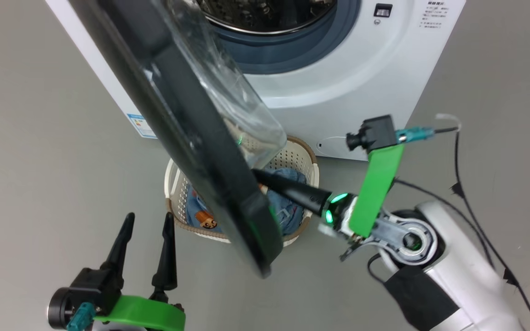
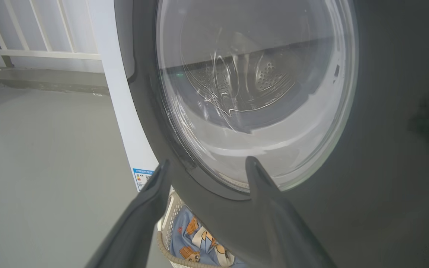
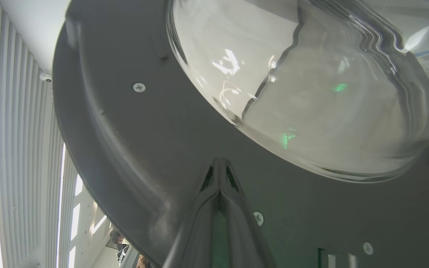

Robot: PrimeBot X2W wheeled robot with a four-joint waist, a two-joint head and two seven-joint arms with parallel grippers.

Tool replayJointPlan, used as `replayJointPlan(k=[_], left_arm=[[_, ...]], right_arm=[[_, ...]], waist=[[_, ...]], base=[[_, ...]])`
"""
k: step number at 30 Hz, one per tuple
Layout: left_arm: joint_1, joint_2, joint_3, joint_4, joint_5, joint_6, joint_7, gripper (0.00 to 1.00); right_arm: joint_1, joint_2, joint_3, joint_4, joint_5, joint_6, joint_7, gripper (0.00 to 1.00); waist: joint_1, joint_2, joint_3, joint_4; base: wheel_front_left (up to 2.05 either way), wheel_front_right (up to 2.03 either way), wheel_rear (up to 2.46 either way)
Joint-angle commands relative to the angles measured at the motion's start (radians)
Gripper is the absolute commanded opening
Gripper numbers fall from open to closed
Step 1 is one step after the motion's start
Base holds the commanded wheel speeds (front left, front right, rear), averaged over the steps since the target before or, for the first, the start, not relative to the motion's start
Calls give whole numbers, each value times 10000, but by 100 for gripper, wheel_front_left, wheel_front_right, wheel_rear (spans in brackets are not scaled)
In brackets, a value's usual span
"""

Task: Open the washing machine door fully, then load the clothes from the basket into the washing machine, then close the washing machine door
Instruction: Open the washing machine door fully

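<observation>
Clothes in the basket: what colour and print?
The clothes are light blue with orange-brown cartoon figures and cream patches. Best seen in the left wrist view.

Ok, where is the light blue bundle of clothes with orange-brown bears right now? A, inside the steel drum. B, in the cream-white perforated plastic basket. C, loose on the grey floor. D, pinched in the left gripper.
B: the light blue bear-print clothes lie inside the cream-white perforated basket, which stands on the grey floor below the open black-rimmed round door of the white washing machine.
</observation>
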Motion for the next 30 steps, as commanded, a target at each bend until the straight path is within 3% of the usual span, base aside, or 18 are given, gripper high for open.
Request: replayJointPlan(k=[1, 30], left_arm=[[-24, 160, 309, -180, -90, -14, -63, 100], [265, 160, 569, -54, -176, -154, -63, 100]], right_arm=[[168, 337, 293, -230, -128, 17, -93, 0], [411, 732, 2585, 387, 608, 17, -2429, 0]], waist=[[0, -1, -55, 27], [0, -1, -883, 206]], base=[[0, 0, 0], [0, 0, 0]])
